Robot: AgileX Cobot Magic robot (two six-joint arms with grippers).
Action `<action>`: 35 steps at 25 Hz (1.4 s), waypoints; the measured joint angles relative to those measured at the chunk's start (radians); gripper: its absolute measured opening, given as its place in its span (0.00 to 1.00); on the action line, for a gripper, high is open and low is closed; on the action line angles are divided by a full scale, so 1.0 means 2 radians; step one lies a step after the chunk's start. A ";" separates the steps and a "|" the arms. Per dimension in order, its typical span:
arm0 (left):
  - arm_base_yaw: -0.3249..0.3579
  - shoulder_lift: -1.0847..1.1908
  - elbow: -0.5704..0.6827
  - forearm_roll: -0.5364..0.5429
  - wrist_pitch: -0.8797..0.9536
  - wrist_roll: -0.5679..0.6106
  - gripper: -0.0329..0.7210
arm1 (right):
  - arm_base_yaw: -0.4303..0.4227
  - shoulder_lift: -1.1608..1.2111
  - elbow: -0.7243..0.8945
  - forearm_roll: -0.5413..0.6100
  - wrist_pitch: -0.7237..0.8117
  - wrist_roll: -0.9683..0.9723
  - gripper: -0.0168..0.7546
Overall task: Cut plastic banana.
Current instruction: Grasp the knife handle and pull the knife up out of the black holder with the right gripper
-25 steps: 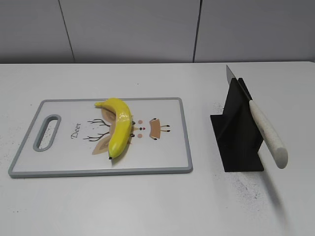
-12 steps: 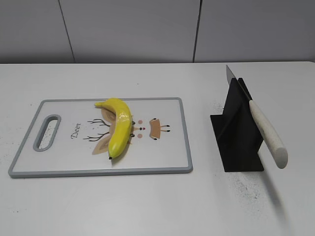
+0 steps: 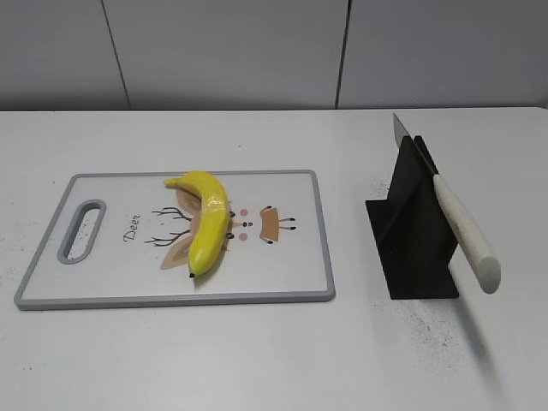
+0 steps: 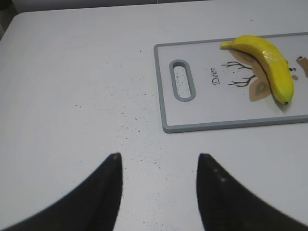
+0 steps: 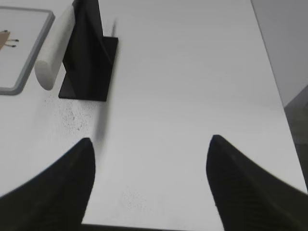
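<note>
The yellow plastic banana (image 3: pixel 208 220) lies on a white cutting board (image 3: pixel 282 274) with a grey rim, curved, its dark tip toward the front; it also shows in the left wrist view (image 4: pixel 268 52). A knife with a white handle (image 3: pixel 465 232) rests slanted in a black stand (image 3: pixel 411 235) to the right of the board; the stand (image 5: pixel 87 53) and handle (image 5: pixel 54 48) show in the right wrist view. My left gripper (image 4: pixel 159 156) is open and empty over bare table, left of the board (image 4: pixel 231 126). My right gripper (image 5: pixel 150 139) is open and empty, right of the stand. Neither gripper shows in the exterior view.
The board has a handle slot (image 3: pixel 81 230) at its left end and a deer drawing under the banana. The white table (image 3: pixel 257 360) carries dark specks. A grey wall stands behind. The table's right edge (image 5: pixel 272 72) is near my right gripper.
</note>
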 joint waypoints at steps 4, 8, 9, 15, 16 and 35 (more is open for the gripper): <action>0.000 0.000 0.000 0.000 0.000 0.000 0.68 | 0.000 0.081 -0.015 0.000 0.002 0.006 0.72; 0.000 0.000 0.000 0.000 0.000 0.000 0.68 | 0.000 0.169 -0.043 0.011 0.004 0.007 0.72; 0.000 0.000 0.000 0.000 0.000 0.000 0.68 | 0.000 0.187 -0.053 0.015 0.004 0.007 0.72; 0.000 0.000 0.000 0.000 0.000 0.000 0.68 | 0.029 0.283 -0.110 0.036 0.005 0.034 0.71; 0.000 0.000 0.000 0.000 0.000 0.000 0.68 | 0.048 0.296 -0.121 0.032 0.005 0.045 0.71; 0.000 0.000 0.000 0.000 0.000 0.000 0.67 | 0.212 0.625 -0.277 -0.033 0.037 0.158 0.76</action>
